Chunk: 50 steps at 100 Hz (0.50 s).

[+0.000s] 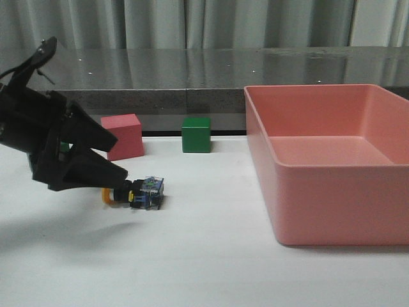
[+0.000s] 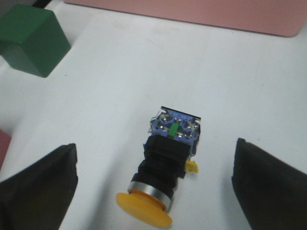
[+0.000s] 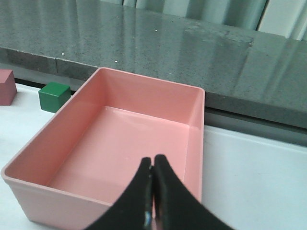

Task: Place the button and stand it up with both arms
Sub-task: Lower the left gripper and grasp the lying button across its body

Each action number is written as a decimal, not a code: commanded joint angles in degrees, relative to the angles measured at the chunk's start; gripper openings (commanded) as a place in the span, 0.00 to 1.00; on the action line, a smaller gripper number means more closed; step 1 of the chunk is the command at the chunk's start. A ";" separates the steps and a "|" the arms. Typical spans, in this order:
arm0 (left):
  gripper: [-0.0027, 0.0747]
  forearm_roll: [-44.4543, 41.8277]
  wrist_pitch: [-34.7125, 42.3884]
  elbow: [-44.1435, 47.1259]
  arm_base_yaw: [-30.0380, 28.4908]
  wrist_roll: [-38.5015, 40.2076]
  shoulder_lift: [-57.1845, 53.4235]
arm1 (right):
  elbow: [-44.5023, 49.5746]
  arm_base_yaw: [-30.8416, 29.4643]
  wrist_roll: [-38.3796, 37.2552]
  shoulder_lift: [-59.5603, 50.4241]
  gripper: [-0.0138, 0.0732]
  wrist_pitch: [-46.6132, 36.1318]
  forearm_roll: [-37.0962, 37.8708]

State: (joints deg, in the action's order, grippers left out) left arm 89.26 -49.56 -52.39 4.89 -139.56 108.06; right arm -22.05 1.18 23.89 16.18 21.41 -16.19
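The left gripper point(image 2: 153, 187) has its jaws spread wide apart, one on each side of the button point(image 2: 165, 163), and neither finger touches it. The button lies on its side on the white table point(image 1: 204, 256). In the left wrist view its yellow cap point(image 2: 144, 209) points toward about 7 o'clock and its blue base block point(image 2: 175, 127) toward about 1 o'clock, so the black body runs along the gap between the jaws. I judge this is the reason for the wide opening: the fingers can close across the narrow body, not on the cap.

In the front view the left gripper point(image 1: 118, 182) is low over the table, and the button point(image 1: 137, 192) is just at its tip, at about 4 o'clock from the arm's bulk. The cap is partly hidden behind the fingers there.

The right gripper point(image 3: 153, 191) has its jaws pressed together with nothing between them. It is held up in front of the pink bin point(image 3: 29, 158), well apart from the button, probably waiting until it is needed to help in standing the part upright.

Farther out, a pink cube point(image 1: 123, 135) and a green cube point(image 1: 195, 134) stand at the back edge of the table, at about 12 and 1 o'clock from the button. They are apart from it and do not block the grasp.
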 commanded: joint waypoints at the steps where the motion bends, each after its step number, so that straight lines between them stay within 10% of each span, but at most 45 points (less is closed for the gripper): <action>1: 0.85 3.96 -4.57 -1.54 0.33 -3.34 -0.85 | -1.45 -0.06 -0.03 0.44 0.03 -3.97 -0.77; 50: 0.85 6.72 -4.57 -2.30 0.21 -8.54 5.49 | -1.45 -0.08 -0.03 0.44 0.03 -4.02 -0.77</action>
State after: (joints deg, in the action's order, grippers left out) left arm 92.95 -50.49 -53.15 4.89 -147.73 114.99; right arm -22.05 1.18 23.89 16.18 21.41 -16.19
